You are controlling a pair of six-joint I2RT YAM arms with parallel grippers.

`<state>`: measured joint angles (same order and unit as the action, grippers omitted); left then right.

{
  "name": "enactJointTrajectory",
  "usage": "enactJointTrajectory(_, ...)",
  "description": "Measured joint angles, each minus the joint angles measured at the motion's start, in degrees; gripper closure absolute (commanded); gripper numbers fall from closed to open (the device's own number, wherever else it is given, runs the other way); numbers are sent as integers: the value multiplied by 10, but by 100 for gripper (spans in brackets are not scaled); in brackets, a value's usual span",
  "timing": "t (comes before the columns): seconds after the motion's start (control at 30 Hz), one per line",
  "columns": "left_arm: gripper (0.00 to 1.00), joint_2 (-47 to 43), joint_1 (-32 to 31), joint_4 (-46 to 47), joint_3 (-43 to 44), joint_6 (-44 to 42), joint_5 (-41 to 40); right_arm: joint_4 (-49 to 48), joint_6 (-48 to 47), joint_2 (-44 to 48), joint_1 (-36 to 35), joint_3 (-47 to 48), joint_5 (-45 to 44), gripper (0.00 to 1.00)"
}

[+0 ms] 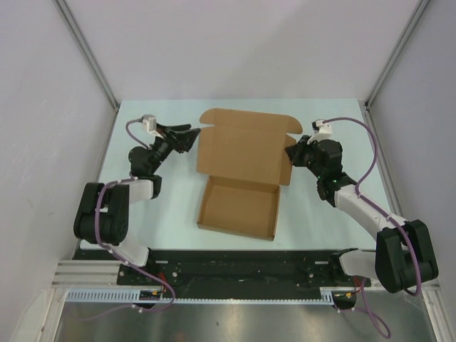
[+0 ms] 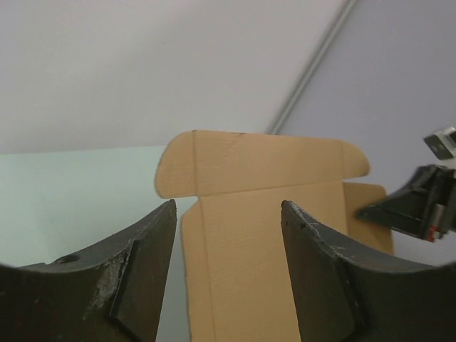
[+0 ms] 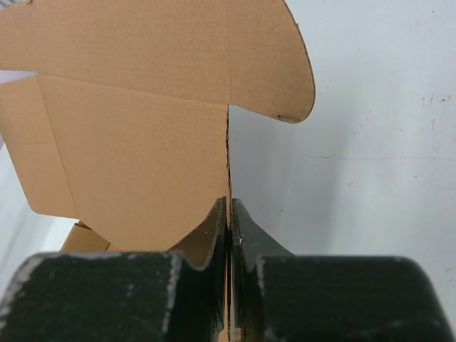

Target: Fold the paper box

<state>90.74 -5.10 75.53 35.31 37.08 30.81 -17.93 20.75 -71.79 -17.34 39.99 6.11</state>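
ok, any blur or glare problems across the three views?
Top external: even diffuse light, no glare, paper box sharp. Left wrist: left hand dark and soft up close, box slightly soft. Right wrist: cardboard grain crisp, right hand nearly black, little detail.

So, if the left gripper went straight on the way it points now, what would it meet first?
Probably the paper box: the left edge of its lid panel lies straight ahead of the open left gripper, though depth is unclear.

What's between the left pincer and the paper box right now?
Only bare table separates the left pincer from the paper box, in the top view.
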Motion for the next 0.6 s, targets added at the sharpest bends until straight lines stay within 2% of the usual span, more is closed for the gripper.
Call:
enactJointTrajectory(0.2, 49, 40, -2, 2, 30, 32, 71, -2, 0, 0, 1, 0, 5, 96)
enactJointTrajectory(0.43, 58, 65, -8, -24, 40, 28, 90, -4, 0, 0, 1, 0, 7, 96)
enactJointTrajectory(0.53, 60, 73, -9, -35, 48, 23, 91, -5, 0, -1, 1, 0, 8, 96)
enactJointTrajectory(0.6, 57, 78, -10, -43, 53, 20, 91, -6, 0, -2, 1, 0, 9, 96)
